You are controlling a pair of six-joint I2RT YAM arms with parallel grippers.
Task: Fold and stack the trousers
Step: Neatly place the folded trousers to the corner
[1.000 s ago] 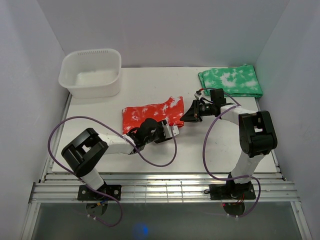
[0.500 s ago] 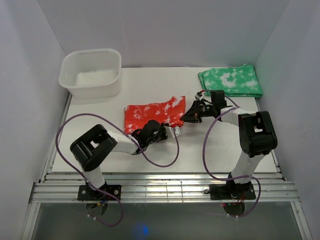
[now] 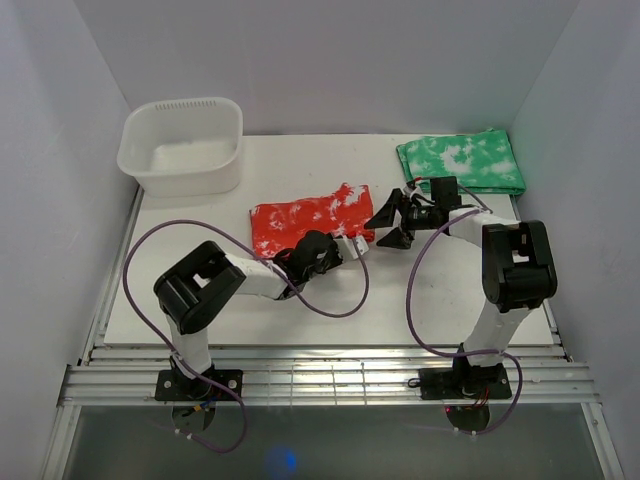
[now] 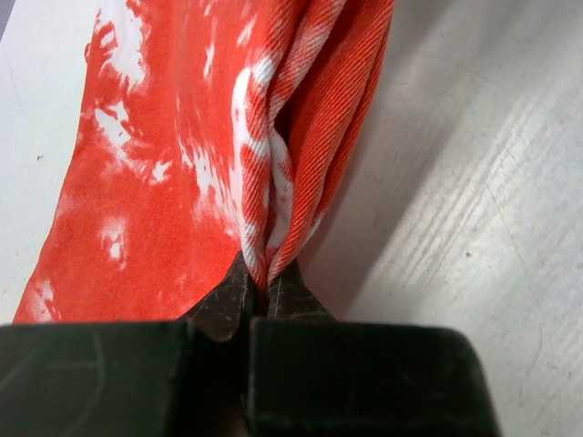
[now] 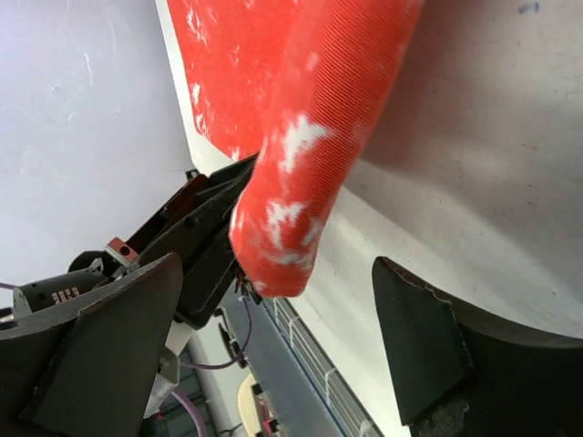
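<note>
The left gripper (image 4: 264, 305) is clamped tight on a bunched fold at the edge of the trousers (image 4: 164, 182); ahead of its tips the cloth runs off as a flat folded band on the table (image 3: 200, 300), long axis left to right; at the band's right end the right gripper (image 3: 392, 224) faces it, fingers spread wide and holding nothing; beyond that gripper lies a green cloth (image 3: 462, 163).

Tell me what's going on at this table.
The left arm has its jaws shut on the near right corner of the folded red-orange trousers. The right arm has its jaws wide open just off the trousers' right end, holding nothing. A folded green cloth lies apart at the far right.
</note>
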